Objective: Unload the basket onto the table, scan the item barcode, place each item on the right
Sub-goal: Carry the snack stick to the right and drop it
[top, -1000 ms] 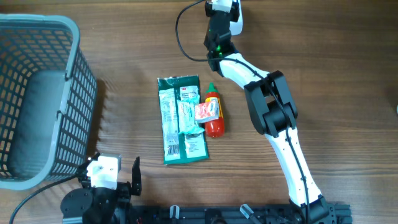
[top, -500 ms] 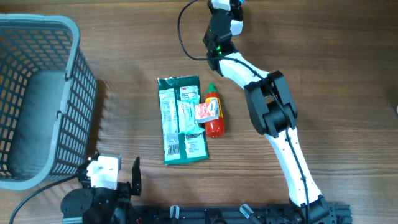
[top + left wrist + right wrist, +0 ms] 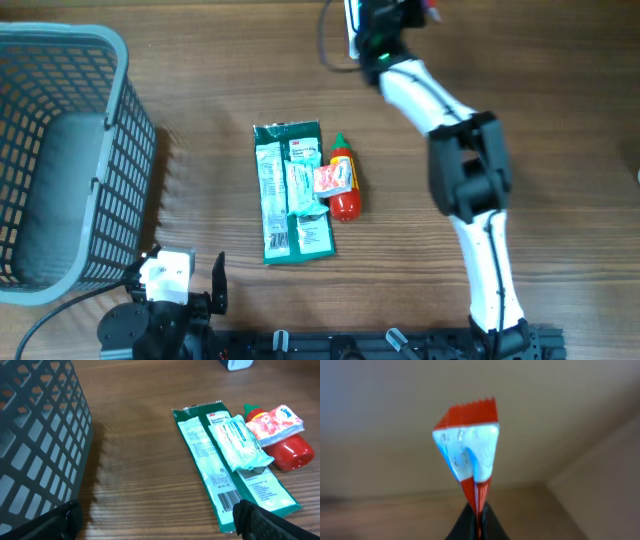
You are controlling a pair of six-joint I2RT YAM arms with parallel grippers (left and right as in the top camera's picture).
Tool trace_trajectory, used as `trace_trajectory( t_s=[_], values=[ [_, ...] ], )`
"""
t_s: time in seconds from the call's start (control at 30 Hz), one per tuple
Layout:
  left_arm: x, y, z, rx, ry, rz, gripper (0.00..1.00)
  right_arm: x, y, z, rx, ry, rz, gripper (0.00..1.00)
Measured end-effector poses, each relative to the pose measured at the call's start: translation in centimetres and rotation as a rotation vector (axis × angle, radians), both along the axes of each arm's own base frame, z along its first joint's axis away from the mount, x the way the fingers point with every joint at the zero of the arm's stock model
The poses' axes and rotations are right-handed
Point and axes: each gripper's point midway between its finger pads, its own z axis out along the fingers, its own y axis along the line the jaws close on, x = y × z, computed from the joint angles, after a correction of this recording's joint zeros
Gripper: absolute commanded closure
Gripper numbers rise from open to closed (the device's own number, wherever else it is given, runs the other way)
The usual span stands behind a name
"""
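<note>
Right wrist view: right gripper (image 3: pixel 476 522) clamps the lower edge of a red, white and blue sachet (image 3: pixel 467 445), held upright (print blurred) at the far table edge. Left gripper (image 3: pixel 160 519) stands spread wide beside the basket (image 3: pixel 40 435). Green packet (image 3: pixel 290 190) and red bottle (image 3: pixel 343 185) lie touching.

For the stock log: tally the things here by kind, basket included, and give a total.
Packets: 4 (green pack, pale pack on it, small sachet on the red bottle, red-topped sachet in the right fingers)
Bottles: 1 (the red bottle)
Baskets: 1 (grey basket)
Boxes: 1 (white and blue box at the far side)
Total: 7
</note>
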Motion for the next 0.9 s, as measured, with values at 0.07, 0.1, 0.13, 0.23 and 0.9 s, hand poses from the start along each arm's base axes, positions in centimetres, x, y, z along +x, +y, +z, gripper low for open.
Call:
trace_trajectory(
  t_s=[0.07, 0.1, 0.13, 0.23, 0.9],
  values=[
    [0.0, 0.0, 0.0, 0.000, 0.000, 0.000, 0.00, -0.9, -6.8, 0.2, 0.082, 0.085, -0.081, 0.96],
    [0.0, 0.0, 0.0, 0.000, 0.001, 0.000, 0.00, -1.3, -9.3, 0.0, 0.121, 0.117, -0.107, 0.96],
    [0.0, 0.0, 0.0, 0.000, 0.000, 0.000, 0.00, -2.2, -11.8, -0.5, 0.164, 0.161, -0.136, 0.96],
    [0.0, 0.0, 0.0, 0.000, 0.000, 0.000, 0.00, -4.5, -19.5, -2.1, 0.296, 0.206, -0.253, 0.96],
    [0.0, 0.0, 0.0, 0.000, 0.001, 0.000, 0.00, -16.4, -30.0, -6.2, 0.992, 0.322, -0.449, 0.00]
  ],
)
